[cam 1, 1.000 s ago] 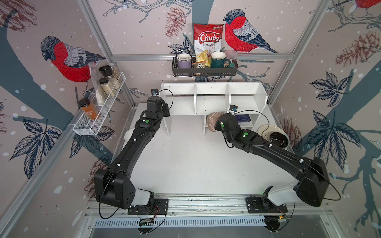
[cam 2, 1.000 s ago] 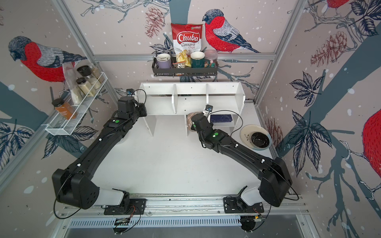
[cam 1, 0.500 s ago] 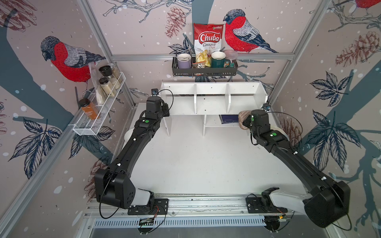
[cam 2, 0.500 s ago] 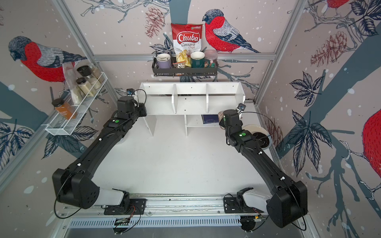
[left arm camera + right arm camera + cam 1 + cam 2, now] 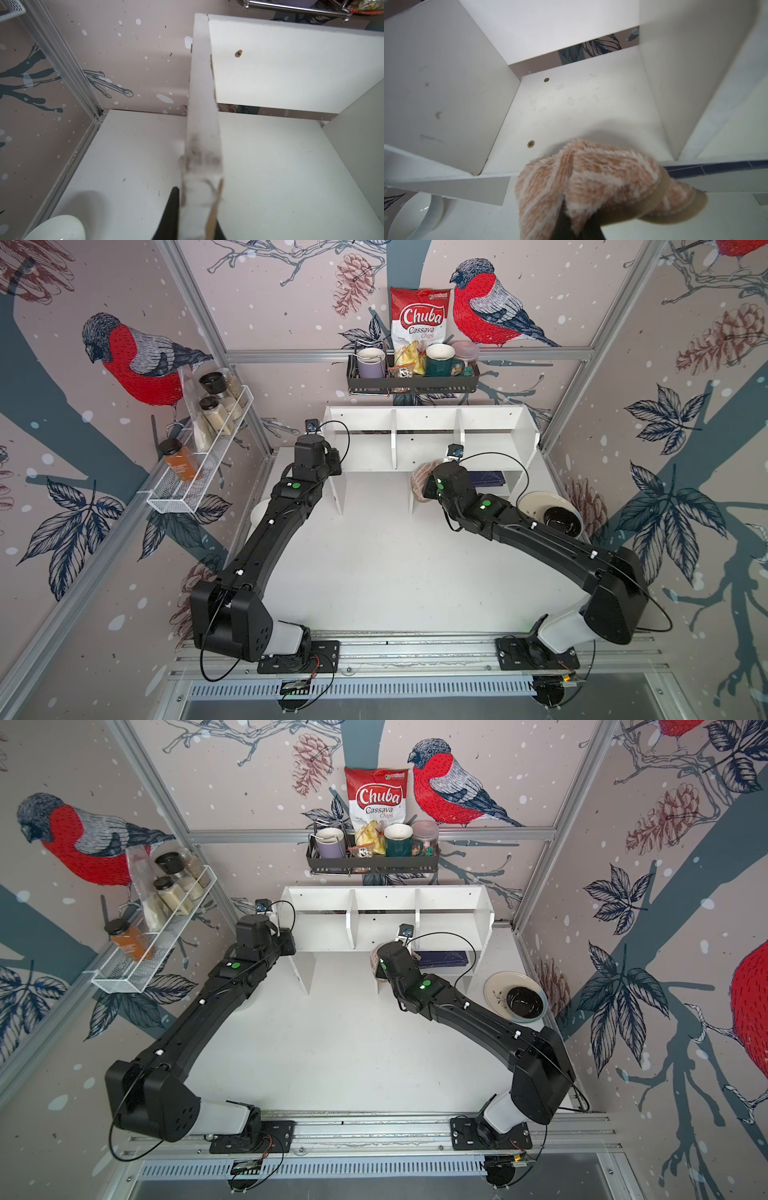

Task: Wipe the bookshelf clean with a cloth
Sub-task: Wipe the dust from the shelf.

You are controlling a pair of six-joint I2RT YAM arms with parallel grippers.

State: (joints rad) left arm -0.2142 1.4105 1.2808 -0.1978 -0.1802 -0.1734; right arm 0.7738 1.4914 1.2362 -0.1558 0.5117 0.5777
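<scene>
The white bookshelf (image 5: 490, 423) (image 5: 449, 898) stands at the back of the table in both top views. My left gripper (image 5: 332, 458) (image 5: 197, 207) is shut on its left end panel (image 5: 203, 104), one dark finger on each side of the board. My right gripper (image 5: 428, 487) (image 5: 577, 218) is shut on the beige striped cloth (image 5: 419, 485) (image 5: 376, 961) (image 5: 591, 176). The bunched cloth sits by the shelf's middle leg, at the left end of the lower shelf. It covers the right fingertips.
A dark blue book (image 5: 486, 479) (image 5: 716, 168) lies on the lower shelf. A plate with a black bowl (image 5: 548, 514) sits right of the shelf. A white bowl (image 5: 60, 228) lies under the left arm. A black rack (image 5: 411, 381) and a white mesh rack (image 5: 199, 464) hang on the walls.
The right gripper carried the cloth right along the lower shelf to its right end, then came back left to the middle leg. The left arm has not moved.
</scene>
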